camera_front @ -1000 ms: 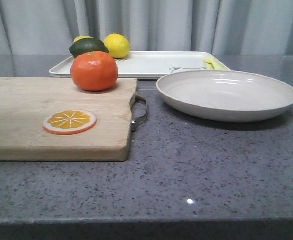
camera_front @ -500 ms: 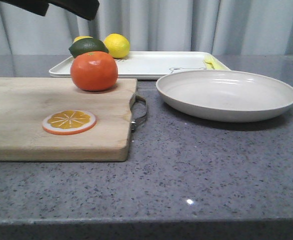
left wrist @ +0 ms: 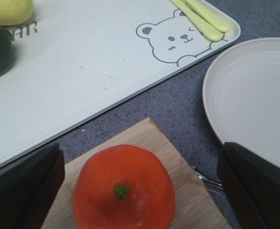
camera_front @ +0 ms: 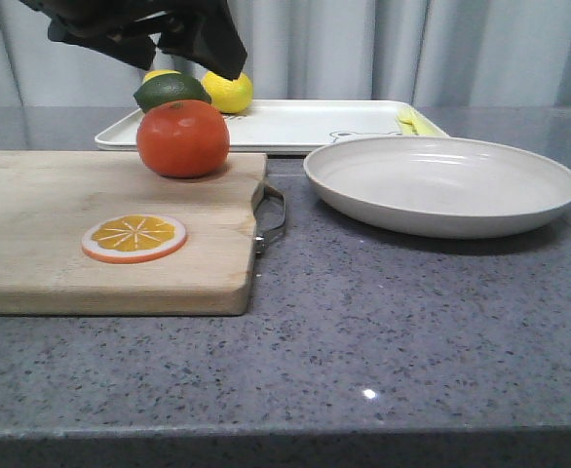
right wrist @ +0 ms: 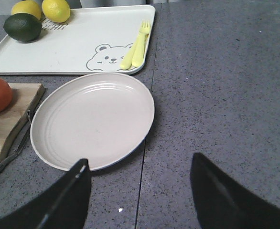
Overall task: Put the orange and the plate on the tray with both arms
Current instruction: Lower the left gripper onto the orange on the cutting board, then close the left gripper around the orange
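Observation:
The orange (camera_front: 183,137) sits on the far right part of the wooden cutting board (camera_front: 61,229); it also shows in the left wrist view (left wrist: 124,188). My left gripper (camera_front: 159,34) hovers above it, open, its fingers (left wrist: 25,179) on either side and apart from it. The off-white plate (camera_front: 441,181) lies on the counter to the right, in front of the white tray (camera_front: 295,125). My right gripper (right wrist: 140,191) is open and empty above the counter beside the plate (right wrist: 93,119); it is out of the front view.
On the tray's far left are a yellow lemon (camera_front: 229,94) and a dark green fruit (camera_front: 171,91); yellow cutlery (camera_front: 414,123) lies at its right end. An orange slice disc (camera_front: 134,237) lies on the board. The board's metal handle (camera_front: 274,216) points toward the plate.
My left gripper has come into the front view from the top left and lowered to just above the orange. The orange, plate and tray have not moved.

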Robot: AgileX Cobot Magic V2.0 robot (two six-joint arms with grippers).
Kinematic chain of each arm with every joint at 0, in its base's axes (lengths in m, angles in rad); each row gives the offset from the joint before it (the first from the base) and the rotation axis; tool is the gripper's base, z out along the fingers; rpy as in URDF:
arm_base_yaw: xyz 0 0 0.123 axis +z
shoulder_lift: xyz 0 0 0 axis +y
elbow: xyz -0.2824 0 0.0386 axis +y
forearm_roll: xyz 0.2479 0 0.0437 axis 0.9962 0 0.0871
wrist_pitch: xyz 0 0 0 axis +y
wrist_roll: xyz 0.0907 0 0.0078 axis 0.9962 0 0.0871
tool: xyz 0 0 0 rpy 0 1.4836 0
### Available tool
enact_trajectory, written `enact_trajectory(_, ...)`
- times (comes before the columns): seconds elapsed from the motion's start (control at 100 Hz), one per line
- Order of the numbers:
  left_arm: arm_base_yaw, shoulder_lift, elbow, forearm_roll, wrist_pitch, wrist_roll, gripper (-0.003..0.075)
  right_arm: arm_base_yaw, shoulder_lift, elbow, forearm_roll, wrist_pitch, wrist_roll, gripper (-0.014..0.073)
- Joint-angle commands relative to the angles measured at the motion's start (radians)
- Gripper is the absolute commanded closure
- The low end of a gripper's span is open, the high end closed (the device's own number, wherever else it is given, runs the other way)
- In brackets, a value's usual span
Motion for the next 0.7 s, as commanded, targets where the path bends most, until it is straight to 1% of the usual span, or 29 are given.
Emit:
enact_trajectory(0.0,-0.007,-0.023,-0.037,-0.017,-0.082,-0.008,0.0100,0.001,0.014,-0.033,0.010,-0.074,-0.012,0.0127)
enact_trajectory(0.22,0.016,0.010,-0.037,-0.032,-0.085,-0.008,0.0100,0.001,0.014,-0.033,0.010,-0.074,-0.012,0.0127)
enact_trajectory(0.69,0.016,0.074,-0.037,-0.037,-0.086,-0.008,0.0100,0.001,0.014,-0.033,0.009,-0.074,-0.012,0.0127)
